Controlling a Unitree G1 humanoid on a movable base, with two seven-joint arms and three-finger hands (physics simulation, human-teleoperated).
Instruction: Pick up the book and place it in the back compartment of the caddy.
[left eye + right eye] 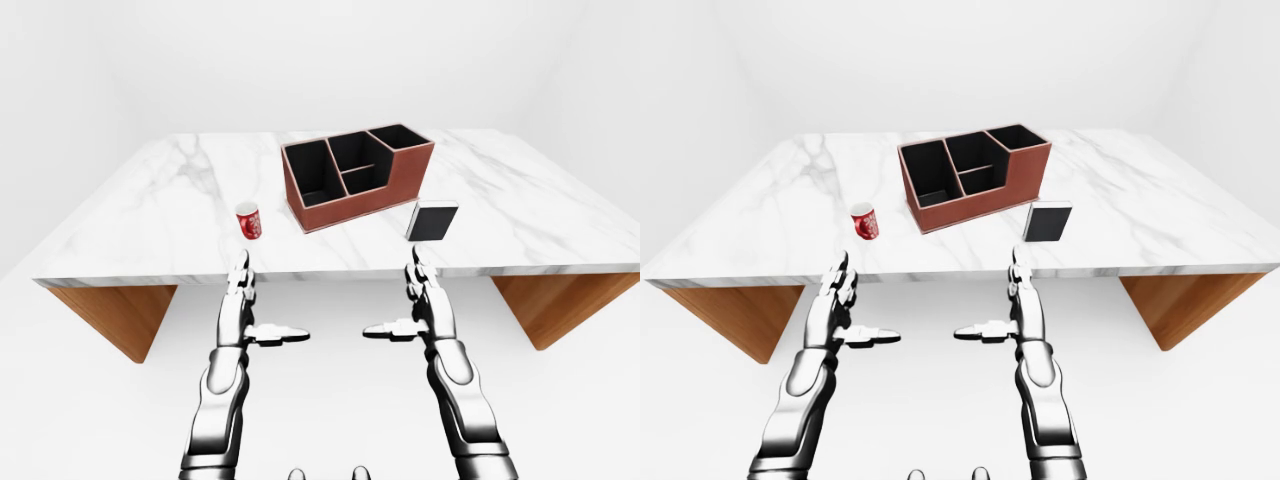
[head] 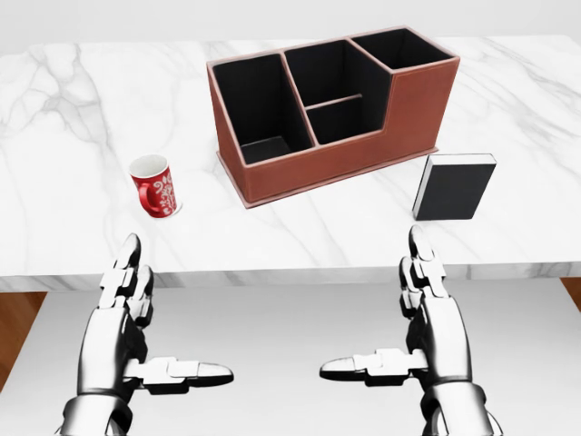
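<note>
Left-eye view
Book (image 1: 432, 221): right of centre, upright on the marble table (image 1: 150, 220), just right of the caddy's (image 1: 355, 175) lower right corner, apart from it.
Nearer hand: your right hand (image 1: 420, 300), directly below the book.

Head view
Right hand state: spread, fingers (image 2: 423, 263) pointing up-frame, thumb out to the left, holding nothing.
Left hand (image 2: 127, 309): spread likewise, empty, below the red mug (image 2: 156, 186).
Book axis: broad dark cover faces you; pale page edge along the top.
Table edge: runs below fingertips and book; you reach over it.

Right-eye view
Open room: bare marble right of the book; caddy wall stands up-frame of it.
Back compartment (image 1: 1018, 137): uppermost right cell, judged the target.
</note>
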